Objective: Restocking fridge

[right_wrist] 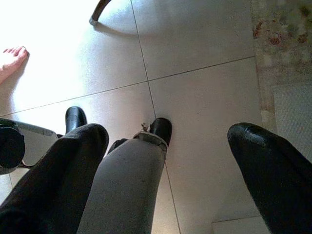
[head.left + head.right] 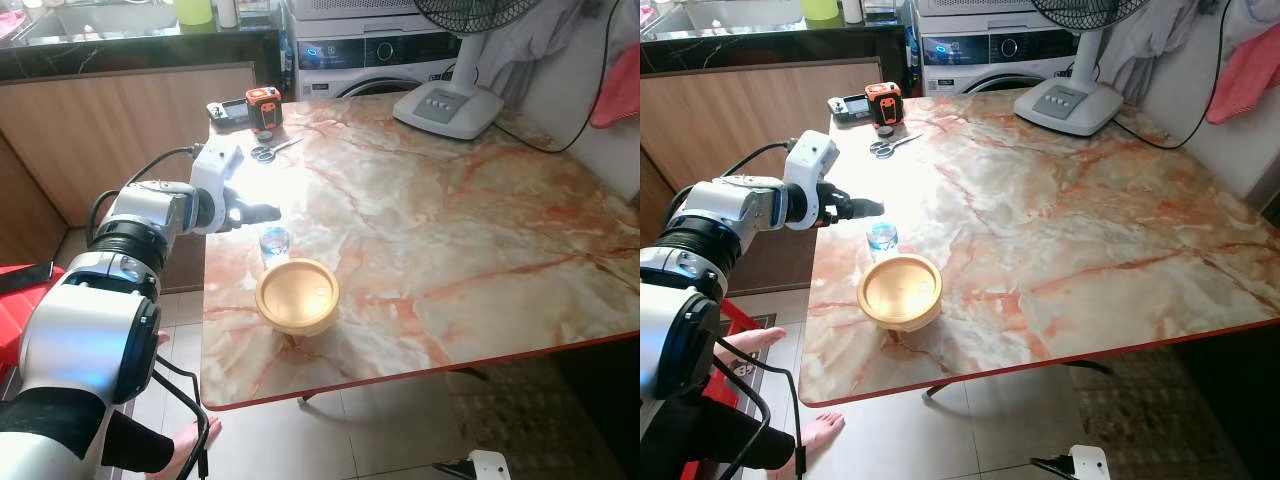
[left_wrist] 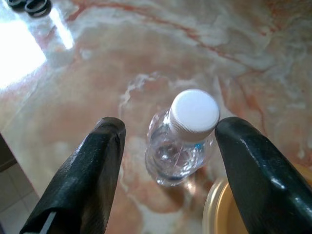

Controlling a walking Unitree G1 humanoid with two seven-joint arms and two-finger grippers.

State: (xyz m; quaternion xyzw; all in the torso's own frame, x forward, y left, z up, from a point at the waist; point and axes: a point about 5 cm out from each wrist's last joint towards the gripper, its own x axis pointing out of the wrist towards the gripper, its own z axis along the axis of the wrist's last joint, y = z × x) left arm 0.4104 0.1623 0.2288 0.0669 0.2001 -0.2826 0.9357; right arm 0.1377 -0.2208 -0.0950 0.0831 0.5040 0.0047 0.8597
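The small clear plastic water bottle with a white cap (image 3: 184,141) stands upright on the pink-veined marble table (image 2: 450,220), near its edge on the robot's left, with the shallow round wooden bowl (image 2: 297,295) just beside it at about five o'clock. The left end effector (image 3: 168,165) hovers above the bottle, its two black fingers (image 3: 87,170) spread wide to either side of the cap, touching nothing. The right end effector (image 1: 165,175) hangs idle over the tiled floor, likewise released.

The risks, as I judge them: the bottle is light and narrow, so an off-centre descent could let one finger knock it over toward the bowl or the table edge. A finger could also catch the bowl's rim.
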